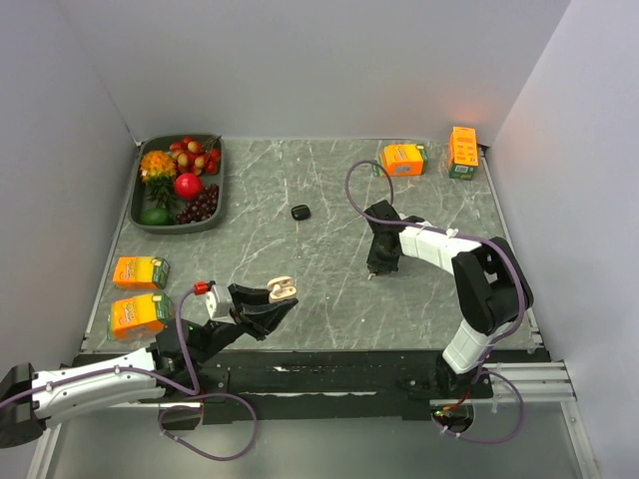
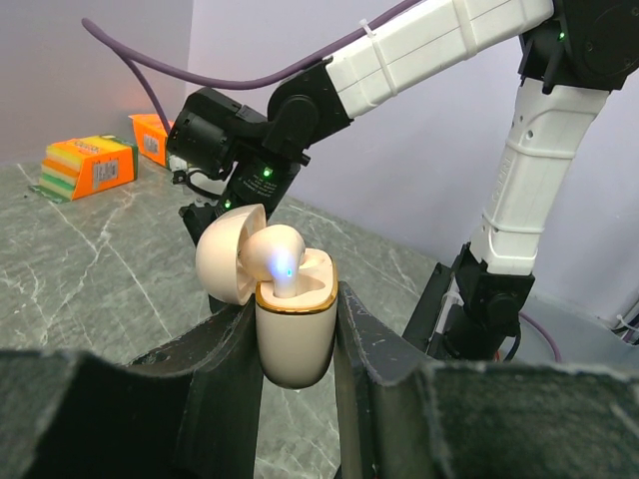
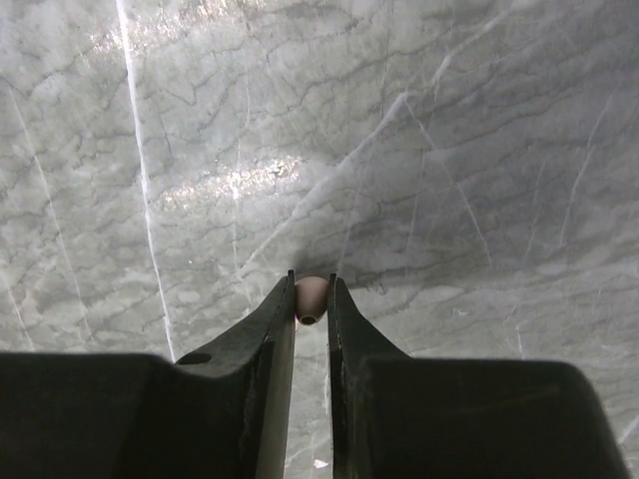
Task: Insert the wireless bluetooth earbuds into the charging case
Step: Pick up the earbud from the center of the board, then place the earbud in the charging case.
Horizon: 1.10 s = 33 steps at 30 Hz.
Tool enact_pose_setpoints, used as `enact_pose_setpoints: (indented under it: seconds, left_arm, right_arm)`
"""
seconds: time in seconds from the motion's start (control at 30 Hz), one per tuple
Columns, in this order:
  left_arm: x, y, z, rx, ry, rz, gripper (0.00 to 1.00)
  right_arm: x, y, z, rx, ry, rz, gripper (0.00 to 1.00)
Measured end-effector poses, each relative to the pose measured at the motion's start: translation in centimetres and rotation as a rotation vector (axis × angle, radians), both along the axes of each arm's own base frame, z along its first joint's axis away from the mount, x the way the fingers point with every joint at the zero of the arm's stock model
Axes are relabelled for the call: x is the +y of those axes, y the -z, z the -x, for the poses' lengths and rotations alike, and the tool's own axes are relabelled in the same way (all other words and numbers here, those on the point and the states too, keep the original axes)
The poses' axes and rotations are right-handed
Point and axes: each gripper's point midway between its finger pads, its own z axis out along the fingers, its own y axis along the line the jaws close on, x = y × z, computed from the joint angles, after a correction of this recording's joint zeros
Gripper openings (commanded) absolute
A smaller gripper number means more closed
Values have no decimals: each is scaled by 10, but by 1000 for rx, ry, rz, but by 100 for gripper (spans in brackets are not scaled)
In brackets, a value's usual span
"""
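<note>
My left gripper is shut on an open cream charging case with a gold rim, held upright above the table near the front; the case also shows in the top view. One white earbud sits in the case, a blue light on it. My right gripper points down at the table right of centre and is shut on a second white earbud, pinched at its fingertips. A small black object, perhaps the black case, lies mid-table. The black earbuds are not visible.
A dark tray of toy fruit stands at the back left. Two orange cartons lie at the left edge, and two more at the back right. Grey walls close in the table on three sides.
</note>
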Motion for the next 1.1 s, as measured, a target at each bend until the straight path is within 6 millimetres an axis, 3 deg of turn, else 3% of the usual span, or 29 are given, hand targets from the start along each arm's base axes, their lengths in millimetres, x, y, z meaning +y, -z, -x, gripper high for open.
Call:
enact_pose_setpoints:
  seconds: [0.17, 0.27, 0.37, 0.5, 0.63, 0.73, 0.87, 1.1]
  left_arm:
    - [0, 0, 0, -1, 0, 2, 1]
    - [1, -1, 0, -1, -1, 4, 1]
    - [2, -3, 0, -4, -3, 11, 2]
    - [8, -16, 3, -30, -3, 66, 1]
    - [16, -25, 7, -60, 0, 131, 1]
    - [20, -29, 9, -71, 0, 155, 1]
    - [23, -35, 10, -82, 2, 175, 1]
    - [19, -28, 9, -97, -5, 137, 1]
  right_arm:
    - [-2, -3, -1, -10, -5, 10, 0]
    - [-3, -18, -4, -58, -23, 13, 0]
    - [1, -57, -9, -180, -70, -17, 0]
    - [21, -145, -7, -459, -202, -118, 0]
    - [55, -238, 25, -766, -433, -280, 0]
    - [74, -281, 57, -911, -590, -393, 0]
    - [100, -313, 91, -999, -776, -505, 0]
    - [157, -325, 127, -965, -1040, -593, 0]
